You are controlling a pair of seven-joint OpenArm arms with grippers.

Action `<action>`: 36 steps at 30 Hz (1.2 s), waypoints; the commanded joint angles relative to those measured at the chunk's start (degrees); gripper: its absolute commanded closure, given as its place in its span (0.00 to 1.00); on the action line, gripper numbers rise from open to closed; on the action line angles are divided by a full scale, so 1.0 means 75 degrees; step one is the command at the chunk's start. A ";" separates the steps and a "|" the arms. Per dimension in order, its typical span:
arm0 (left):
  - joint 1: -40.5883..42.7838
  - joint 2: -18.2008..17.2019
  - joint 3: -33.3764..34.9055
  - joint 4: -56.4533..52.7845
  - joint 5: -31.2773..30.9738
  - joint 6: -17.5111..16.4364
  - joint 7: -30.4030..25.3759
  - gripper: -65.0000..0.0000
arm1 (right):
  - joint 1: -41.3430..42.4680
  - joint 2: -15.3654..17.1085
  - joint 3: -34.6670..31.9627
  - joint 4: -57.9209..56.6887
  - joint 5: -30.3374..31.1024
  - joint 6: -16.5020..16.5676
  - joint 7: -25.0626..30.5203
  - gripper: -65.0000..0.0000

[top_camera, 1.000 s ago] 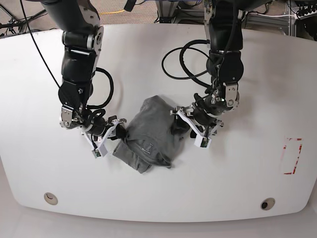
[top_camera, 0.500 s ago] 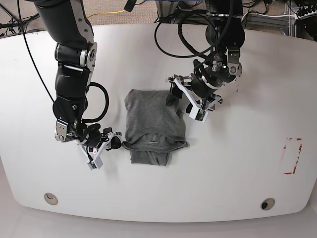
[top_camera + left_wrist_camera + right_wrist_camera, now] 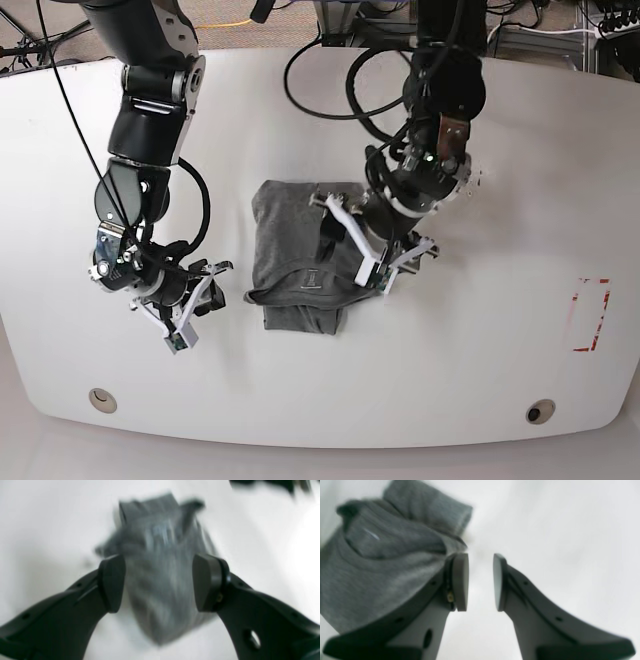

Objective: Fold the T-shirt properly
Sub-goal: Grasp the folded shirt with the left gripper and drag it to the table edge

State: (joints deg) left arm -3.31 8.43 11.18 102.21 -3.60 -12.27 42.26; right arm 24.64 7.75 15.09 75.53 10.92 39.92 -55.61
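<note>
Finishing the fold: the T-shirt (image 3: 305, 262) lies as a compact bundle mid-tabletop. My left gripper (image 3: 352, 243) hovers wide open above it, empty; my right gripper (image 3: 195, 305), narrowly parted, holds nothing. Next I judge a smoothing or final tuck.

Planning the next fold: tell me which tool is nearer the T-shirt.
Left. The left tool hangs open over the T-shirt's right side; the right tool sits off its other edge, apart, over the white table.
</note>
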 commanded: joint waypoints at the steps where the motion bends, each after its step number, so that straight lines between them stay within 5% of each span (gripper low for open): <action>1: -0.0291 0.0077 0.0109 -0.0459 0.0040 0.0118 -0.0131 0.39 | 0.0131 0.0051 0.0021 0.0321 0.0133 0.0010 0.0083 0.75; 5: -0.1006 0.0077 0.0191 -0.1784 0.0075 0.0165 -0.0237 0.39 | 0.0072 0.0051 0.0033 0.0333 0.0133 0.0010 0.0048 0.76; 12: -0.1440 0.0077 0.0672 -0.3730 0.0087 0.0822 -0.1550 0.39 | -0.0080 0.0051 0.1100 0.0602 0.0144 0.0010 -0.0385 0.76; 17: -0.1803 0.0077 0.0742 -0.5148 0.0052 0.0845 -0.2042 0.39 | -0.0092 0.0063 0.1229 0.0872 0.0144 0.0010 -0.0479 0.76; 23: -0.1475 -0.0086 0.0168 -0.4843 0.0040 0.0822 -0.2042 0.39 | -0.0396 0.0063 0.1229 0.1669 0.0144 0.0010 -0.0831 0.76; 29: -0.1053 -0.0848 -0.0512 -0.4046 0.0040 0.0775 -0.1479 0.39 | -0.0420 0.0016 0.1217 0.2126 0.0144 0.0010 -0.1100 0.76; 36: -0.0326 -0.1833 -0.1684 -0.2686 0.0052 -0.0444 -0.0296 0.39 | -0.0549 0.0016 0.1205 0.2642 0.0144 0.0010 -0.1288 0.76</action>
State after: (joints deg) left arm -6.02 -3.51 0.12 79.85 -4.95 -14.48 36.99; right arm 19.42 7.18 24.01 93.34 11.84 40.07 -65.82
